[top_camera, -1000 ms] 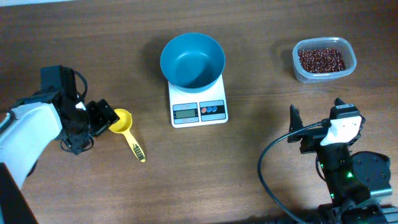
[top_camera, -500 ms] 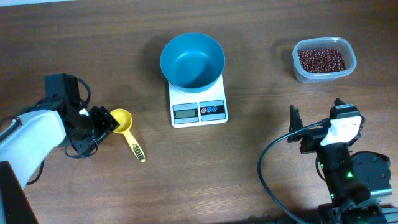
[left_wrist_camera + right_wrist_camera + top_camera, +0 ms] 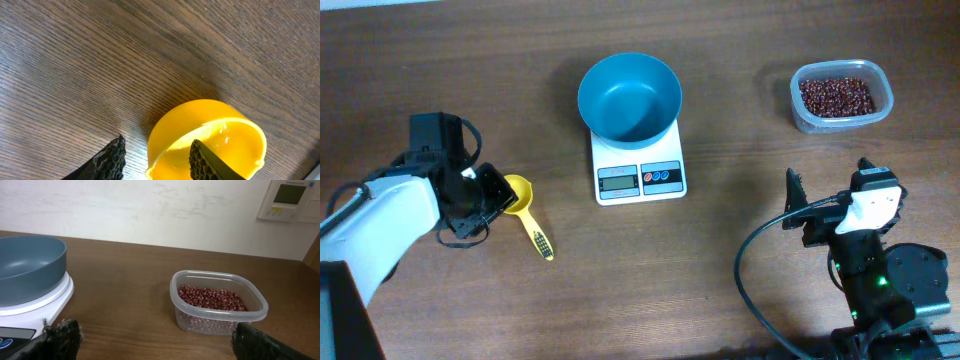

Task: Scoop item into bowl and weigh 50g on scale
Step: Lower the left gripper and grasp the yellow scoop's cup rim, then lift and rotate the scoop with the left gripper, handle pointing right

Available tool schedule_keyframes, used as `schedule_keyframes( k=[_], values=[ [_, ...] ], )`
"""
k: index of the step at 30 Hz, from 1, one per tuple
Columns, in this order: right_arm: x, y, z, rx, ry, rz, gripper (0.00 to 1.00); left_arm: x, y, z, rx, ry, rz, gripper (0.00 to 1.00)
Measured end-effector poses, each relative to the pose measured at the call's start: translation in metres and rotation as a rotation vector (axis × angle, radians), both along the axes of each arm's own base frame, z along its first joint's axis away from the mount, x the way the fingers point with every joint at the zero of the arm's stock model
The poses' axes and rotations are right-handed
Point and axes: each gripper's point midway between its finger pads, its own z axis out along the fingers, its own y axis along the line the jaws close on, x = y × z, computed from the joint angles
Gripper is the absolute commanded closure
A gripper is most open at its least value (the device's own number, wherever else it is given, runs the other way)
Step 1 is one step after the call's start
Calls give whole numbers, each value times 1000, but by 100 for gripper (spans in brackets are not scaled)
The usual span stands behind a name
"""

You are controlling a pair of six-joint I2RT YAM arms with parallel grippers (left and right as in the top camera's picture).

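The wood-grain table [image 3: 740, 110] carries a smooth, round teal bowl [image 3: 630, 95] seated on the white square scale [image 3: 638, 180] at 12 o'clock of centre, with open tabletop on every side. The clear rounded-rectangular tub [image 3: 798, 110] of small reddish-brown beans [image 3: 835, 96] stands well apart at 2 o'clock. The yellow plastic scoop [image 3: 520, 195] lies at 9 o'clock, where the left gripper [image 3: 157, 145] straddles its cup wall, jaws apart and outer finger clear; the right gripper [image 3: 160, 341] stands wide open at 4 o'clock.

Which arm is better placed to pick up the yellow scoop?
Left. The left gripper straddles the scoop rim, one finger inside; the right gripper stands open across the table, near the tub of beans.
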Motion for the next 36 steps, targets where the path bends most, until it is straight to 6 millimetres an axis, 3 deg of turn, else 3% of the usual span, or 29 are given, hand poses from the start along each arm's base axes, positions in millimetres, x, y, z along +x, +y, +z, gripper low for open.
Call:
schedule_keyframes(
  k=[3, 8, 10, 19, 20, 23, 25, 28, 31, 36],
  values=[
    [0, 0, 0, 0, 0, 0, 1, 0, 1, 0, 3, 1, 3, 68],
    [0, 0, 0, 0, 0, 0, 1, 0, 1, -2, 3, -4, 3, 95],
    [0, 0, 0, 0, 0, 0, 1, -3, 1, -4, 4, 2, 5, 100],
    [0, 0, 0, 0, 0, 0, 1, -8, -3, -2, -25, 23, 16, 100],
    [0, 0, 0, 0, 0, 0, 1, -15, -4, 4, -35, 46, 32, 100],
    [0, 0, 0, 0, 0, 0, 1, -17, -6, 54, -75, -34, 118, 100],
    [0, 0, 0, 0, 0, 0, 1, -33, -9, 84, -113, -71, 180, 100],
    [0, 0, 0, 0, 0, 0, 1, -51, -12, 108, -145, -111, 202, 100],
    [0, 0, 0, 0, 0, 0, 1, -59, -15, 119, -164, -132, 204, 100],
    [0, 0, 0, 0, 0, 0, 1, -95, -20, 107, -189, 30, 247, 100]
  ],
)
